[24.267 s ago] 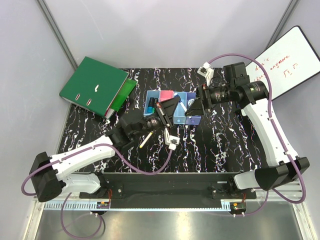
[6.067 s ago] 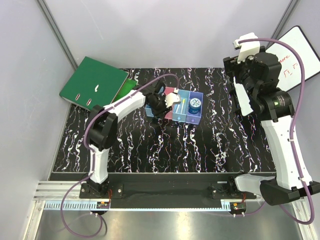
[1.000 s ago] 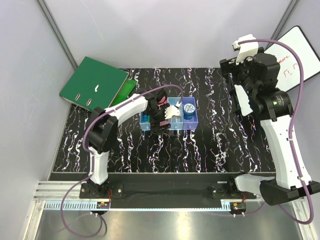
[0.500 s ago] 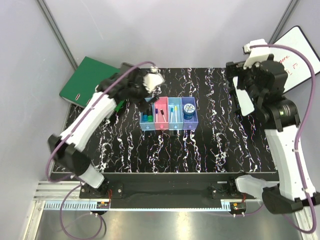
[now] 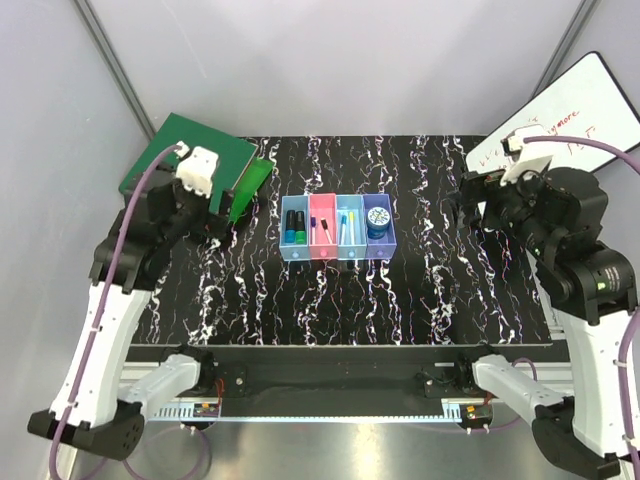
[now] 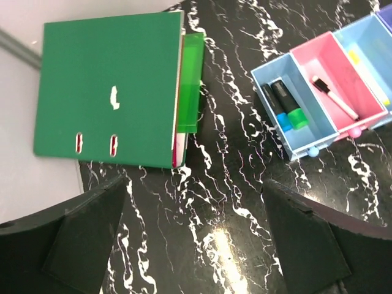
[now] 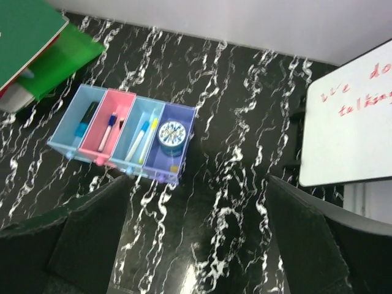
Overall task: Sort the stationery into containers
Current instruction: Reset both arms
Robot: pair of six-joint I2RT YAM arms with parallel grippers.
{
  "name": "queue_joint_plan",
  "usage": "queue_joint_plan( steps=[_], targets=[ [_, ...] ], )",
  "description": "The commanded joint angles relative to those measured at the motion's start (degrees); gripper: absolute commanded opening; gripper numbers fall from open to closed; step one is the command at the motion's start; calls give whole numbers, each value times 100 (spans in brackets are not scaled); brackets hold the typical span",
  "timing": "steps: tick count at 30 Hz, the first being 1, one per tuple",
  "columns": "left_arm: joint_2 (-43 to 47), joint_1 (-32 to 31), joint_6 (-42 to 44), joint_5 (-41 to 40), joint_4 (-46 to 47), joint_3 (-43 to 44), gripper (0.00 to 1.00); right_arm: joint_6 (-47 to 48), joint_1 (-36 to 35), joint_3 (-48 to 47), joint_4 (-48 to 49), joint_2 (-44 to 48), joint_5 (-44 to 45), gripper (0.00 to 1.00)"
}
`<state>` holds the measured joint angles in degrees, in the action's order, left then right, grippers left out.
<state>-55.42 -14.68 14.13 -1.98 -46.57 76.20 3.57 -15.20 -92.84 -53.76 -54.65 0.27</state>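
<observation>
The containers stand in a joined row at mid-table: light blue, pink, light blue, purple. All the stationery I can see lies inside them. Blue and green markers are in the left light blue bin and a white pen in the pink one. Blue and yellow pens lie in the third bin, and the round blue tin sits in the purple one. My left gripper hangs open and empty, high above the table left of the row. My right gripper is open and empty, raised to the right of the row.
A large green ring binder lies at the table's back left corner, with a green folder sticking out of it. A whiteboard with red writing leans at the back right. The black marbled table ends close behind both.
My left arm has pulled away from the bins, to the left. The right arm has swung up and to the right. The bin row has not moved in the last half second.
</observation>
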Motion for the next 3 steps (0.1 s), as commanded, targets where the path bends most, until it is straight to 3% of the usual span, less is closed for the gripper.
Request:
queue_joint_plan(
  steps=[1,3],
  targets=[
    [101,-9,-358,-426,447,-106,99,-103,26,-235,-337,-160,-335,100],
    [163,-9,-411,-470,447,-132,99,-85,17,-217,-337,-116,-343,100]
  ],
)
